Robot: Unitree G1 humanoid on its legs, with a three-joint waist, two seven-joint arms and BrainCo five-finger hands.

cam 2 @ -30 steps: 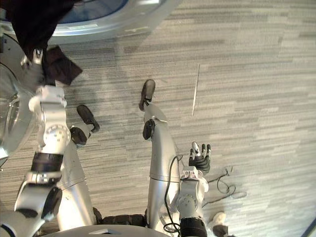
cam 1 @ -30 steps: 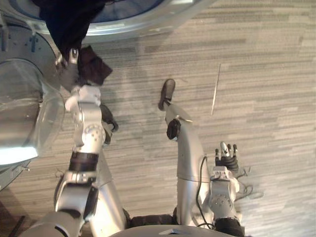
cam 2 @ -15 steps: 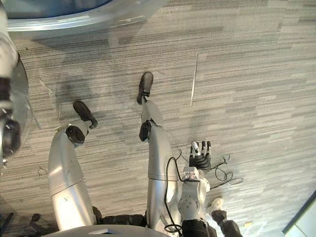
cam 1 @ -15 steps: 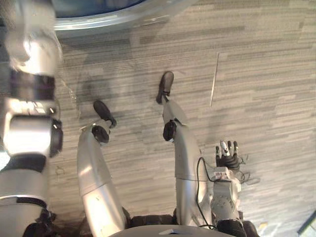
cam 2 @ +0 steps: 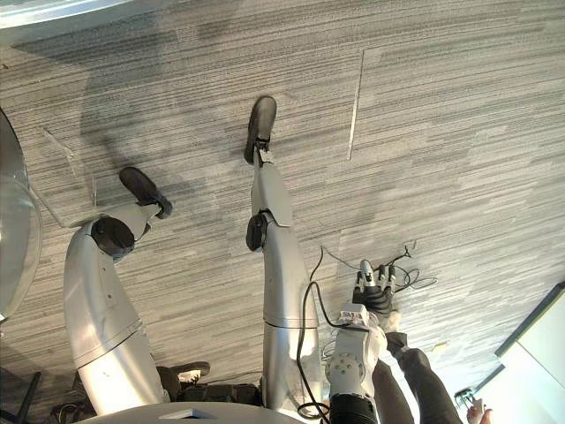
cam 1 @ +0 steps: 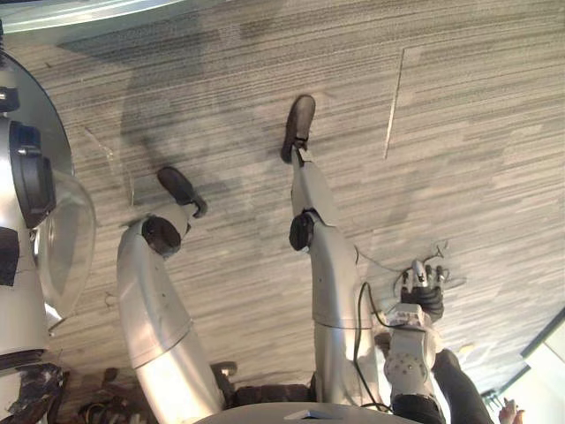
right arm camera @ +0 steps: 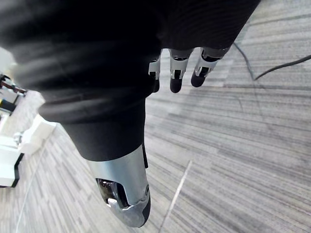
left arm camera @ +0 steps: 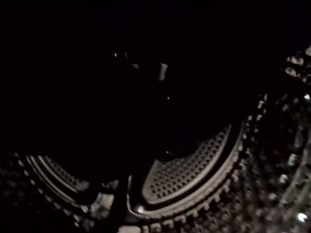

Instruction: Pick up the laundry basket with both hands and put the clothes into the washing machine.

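Observation:
The washing machine's silver rim (cam 1: 79,11) runs along the top left, and its round glass door (cam 1: 66,238) stands open at the left. My left arm (cam 1: 22,177) reaches up past the door into the machine. In the left wrist view I see the perforated drum wall (left arm camera: 194,170) and a dark mass (left arm camera: 121,97) in front of it that may be clothing; it is too dark to tell. My right hand (cam 1: 422,296) hangs low at my right side over the floor, its fingers (right arm camera: 177,73) straight and holding nothing.
Grey striped carpet (cam 1: 459,159) covers the floor in front of the machine. A person's dark trouser leg (cam 2: 415,380) and hand (cam 2: 472,411) stand close behind my right arm, next to a white unit (cam 2: 538,344) at the lower right.
The left hand, which held dark cloth at the machine's opening, has gone up into the drum. The camera has tipped, moving the rim to the top edge. A person's leg has come in at the lower right.

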